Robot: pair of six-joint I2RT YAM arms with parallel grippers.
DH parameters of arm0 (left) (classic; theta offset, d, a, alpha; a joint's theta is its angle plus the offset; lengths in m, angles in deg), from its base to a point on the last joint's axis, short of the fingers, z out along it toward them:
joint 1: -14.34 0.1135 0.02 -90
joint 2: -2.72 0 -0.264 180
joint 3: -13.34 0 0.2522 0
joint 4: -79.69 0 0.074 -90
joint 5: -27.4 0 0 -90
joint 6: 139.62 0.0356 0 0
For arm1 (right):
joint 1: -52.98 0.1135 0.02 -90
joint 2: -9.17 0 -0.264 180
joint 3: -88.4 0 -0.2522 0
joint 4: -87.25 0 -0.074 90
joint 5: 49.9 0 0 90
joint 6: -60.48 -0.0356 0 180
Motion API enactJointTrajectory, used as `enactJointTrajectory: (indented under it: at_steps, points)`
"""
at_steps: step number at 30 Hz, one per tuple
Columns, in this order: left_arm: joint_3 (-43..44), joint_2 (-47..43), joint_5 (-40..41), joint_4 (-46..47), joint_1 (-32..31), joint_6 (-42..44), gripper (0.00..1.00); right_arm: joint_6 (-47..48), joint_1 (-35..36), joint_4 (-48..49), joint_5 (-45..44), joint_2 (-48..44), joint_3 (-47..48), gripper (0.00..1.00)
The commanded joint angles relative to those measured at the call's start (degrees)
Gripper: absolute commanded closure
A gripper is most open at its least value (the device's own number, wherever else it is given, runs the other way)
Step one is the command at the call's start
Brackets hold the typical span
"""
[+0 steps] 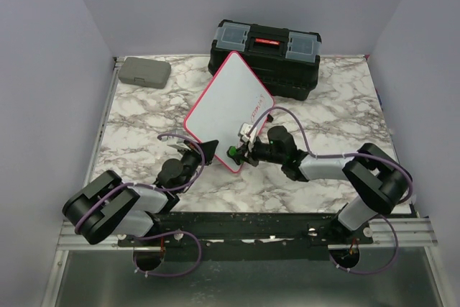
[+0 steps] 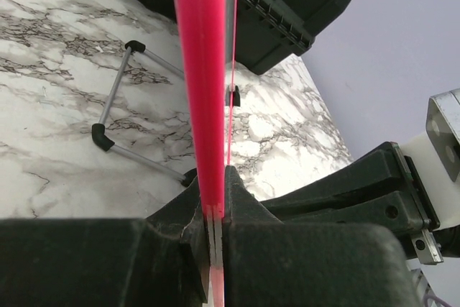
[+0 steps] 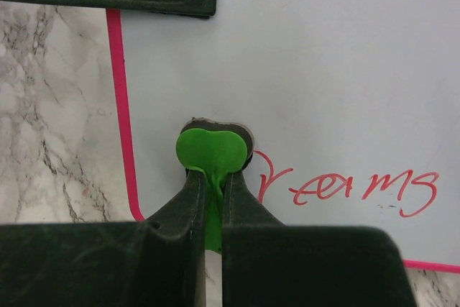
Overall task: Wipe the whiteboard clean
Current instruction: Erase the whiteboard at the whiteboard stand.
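Nearest the lens, right wrist view: right end effector (image 3: pixel 213 177), fingers drawn narrow, pinching green eraser (image 3: pixel 212 150) by its stem. Pad pressed to face of the whiteboard (image 3: pixel 309 70), close to its near corner, just beside first stroke of red handwriting (image 3: pixel 359 188). Rest of the word untouched, running off to the right of the pad in that view.

Left wrist view: left end effector (image 2: pixel 217 203) closed tight on pink frame (image 2: pixel 205 70), board edge-on between the fingers. Wire stand (image 2: pixel 100 136) with black feet visible beyond, resting on marble desk (image 2: pixel 57 48).

Top view: board tilted up mid-desk, between the arms and black toolbox (image 1: pixel 266 52). Far corner overlapping toolbox in view; contact not determinable. Grey case (image 1: pixel 144 72) at far left, well apart. Both end effectors at near corner of board: left one on the frame, right one just right of it on the face.

Step in hand, by judgement: wiping, barely begun.

Advice for the stroke:
- Keep pad flat to the face.
- Sweep right and far along the line of writing, overlapping passes.
- Hold left clamp firm.
- Press lightly, since thin stand likely to let board rock or slide.
- Stay clear of left fingers on return strokes.
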Motion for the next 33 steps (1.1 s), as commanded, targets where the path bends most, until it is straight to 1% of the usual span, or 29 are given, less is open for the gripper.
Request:
enactJointTrajectory:
  at_steps: [1, 3, 5, 7, 9, 13, 16, 19, 21, 24, 26, 27, 28, 29, 31, 33]
  points:
    - [1.82, -1.80, -4.73, 2.54, -1.35, -2.79, 1.00, -3.52, 1.60, 2.36, -11.55, 1.68, 1.68, 0.99]
    - [1.60, -2.15, -4.93, 2.25, -1.35, -2.79, 1.00, -5.25, -0.54, 1.28, -14.56, 2.24, 2.70, 0.99]
    - [1.47, -2.55, -5.18, 1.86, -1.35, -2.79, 1.00, -5.77, -3.23, -0.92, -14.94, 3.22, 3.67, 0.99]
    - [1.29, -2.94, -5.24, 1.61, -1.39, -2.62, 1.00, -5.19, -5.18, -2.82, -13.14, 3.83, 3.69, 0.99]
    - [1.12, -3.08, -5.33, 1.44, -1.35, -2.61, 1.00, -3.39, -5.54, -4.70, -10.19, 4.01, 3.11, 0.99]
    - [1.33, -2.95, -5.42, 1.33, -1.39, -2.65, 1.00, -2.23, -5.14, -6.54, 0.76, 3.37, 2.25, 0.99]
    - [1.64, -2.65, -5.50, 1.43, -1.35, -2.81, 1.00, -0.09, -2.60, -6.23, 4.19, 2.14, 0.98, 0.99]
    - [1.90, -2.31, -5.58, 1.52, -1.26, -2.83, 1.00, 0.41, 0.11, -5.17, 5.31, 1.56, 0.36, 0.99]
    - [1.99, -2.18, -5.67, 1.69, -1.26, -2.79, 1.00, 0.86, 1.64, -4.59, 4.59, 1.55, 0.35, 0.99]
    - [1.84, -2.03, -5.75, 2.02, -1.27, -2.88, 1.00, 0.50, 2.09, -2.92, 3.32, 0.99, 0.14, 0.99]
    - [1.73, -1.94, -5.83, 2.13, -1.26, -2.97, 1.00, 1.04, 2.14, -1.96, 0.22, 0.22, 0.11, 0.99]
    - [1.65, -1.97, -5.84, 2.13, -1.26, -3.01, 1.00, 0.32, 1.92, -0.73, -2.87, -0.31, -0.16, 0.99]
    - [1.58, -1.89, -5.87, 2.33, -1.26, -2.96, 1.00, -1.72, 1.28, 1.37, -6.35, -0.47, -0.21, 1.00]
    - [1.49, -1.85, -5.92, 2.53, -1.26, -2.96, 1.00, -3.63, -0.03, 1.29, -7.81, -0.22, 0.60, 0.99]
    - [1.34, -1.94, -5.94, 2.70, -1.28, -3.05, 1.00, -5.27, -3.03, -1.22, -8.50, 0.60, 2.20, 0.99]
    - [1.29, -2.10, -5.94, 2.67, -1.26, -3.06, 1.00, -4.23, -4.68, -1.88, -9.14, 1.42, 2.00, 0.99]
